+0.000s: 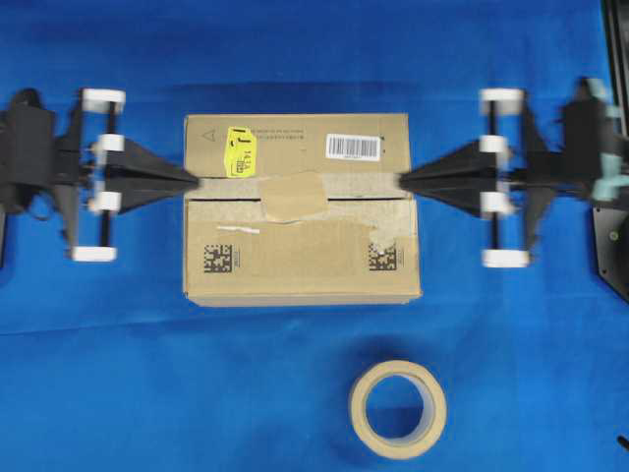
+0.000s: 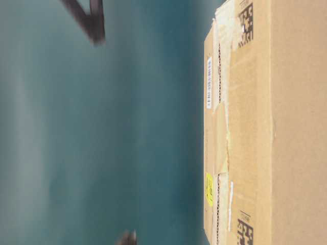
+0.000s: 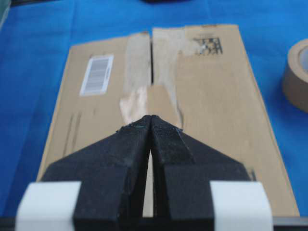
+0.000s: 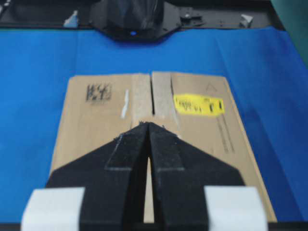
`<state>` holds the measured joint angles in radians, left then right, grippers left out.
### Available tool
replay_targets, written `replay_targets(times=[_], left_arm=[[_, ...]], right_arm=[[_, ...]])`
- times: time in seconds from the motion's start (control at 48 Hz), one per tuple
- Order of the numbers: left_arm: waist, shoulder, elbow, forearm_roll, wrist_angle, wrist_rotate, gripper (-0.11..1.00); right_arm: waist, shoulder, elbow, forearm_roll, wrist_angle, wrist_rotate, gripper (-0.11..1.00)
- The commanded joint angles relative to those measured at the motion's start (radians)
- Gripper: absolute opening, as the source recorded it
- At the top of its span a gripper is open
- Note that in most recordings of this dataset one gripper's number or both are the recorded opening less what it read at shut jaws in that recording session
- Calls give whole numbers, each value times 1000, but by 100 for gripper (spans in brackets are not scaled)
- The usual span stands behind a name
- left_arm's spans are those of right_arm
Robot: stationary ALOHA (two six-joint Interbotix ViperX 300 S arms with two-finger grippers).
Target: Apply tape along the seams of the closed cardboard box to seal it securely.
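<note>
A: Where does the cardboard box (image 1: 301,206) sit?

B: In the middle of the blue counter (image 1: 118,374), seen from overhead. Its flaps are closed and the seams (image 1: 369,193) run as a thin dark line from 9 o'clock to 3 o'clock across the top, edged by pale torn strips of old tape (image 1: 452,181).

A: And the tape?

B: A tan piece of tape (image 1: 294,195) lies across that line near the centre of the lid, a little toward 9 o'clock. The beige roll (image 1: 397,409) it matches lies flat on the counter at about 5 o'clock from the box, well apart from it.

A: What else is on the lid?

B: A yellow sticker (image 1: 241,151) at 11 o'clock, a white barcode label (image 1: 352,147) at 1 o'clock, and two black square codes: one (image 1: 217,259) at 7 o'clock, the other (image 1: 382,258) at 5 o'clock.

A: The claws?

B: The left claw (image 1: 197,180) is at 9 o'clock, its tip over the box's short edge in line with the seams. Its fingers are pressed together with nothing between them. The right claw (image 1: 402,180) mirrors it at 3 o'clock, likewise closed and empty. Both look blurred overhead.

A: How high above the lid?

B: I cannot tell from overhead. In the table-level view a dark claw tip (image 2: 92,23) is well clear of the box.
</note>
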<state>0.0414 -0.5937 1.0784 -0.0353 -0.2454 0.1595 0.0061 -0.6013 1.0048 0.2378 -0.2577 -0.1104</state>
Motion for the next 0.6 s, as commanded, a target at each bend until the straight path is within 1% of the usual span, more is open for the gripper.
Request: replay_targets(times=[0.0,0.167,0.292,0.354,0.459,0.584], left_arm=[[5,-100,32,-5,35,-6,-1],[5,-302,109,-5,133,-25,0],[5,-433,164,-5,219,-40,0],[5,-489,190,-5,264,-51,0],[5,-569,239,-5,325,-72,0],[5,-618,276,-5,347,-97,-1]], right_arm=[[-2,-101,37,-3,35,-2,-2],[-2,-278,144,-2,104,-2,-2],[-8,-367,215,-2,138,-2,-2],[-15,-396,253,0,149,0,-2],[-31,-402,304,2,149,5,-2],[-49,-382,350,11,117,12,-2]])
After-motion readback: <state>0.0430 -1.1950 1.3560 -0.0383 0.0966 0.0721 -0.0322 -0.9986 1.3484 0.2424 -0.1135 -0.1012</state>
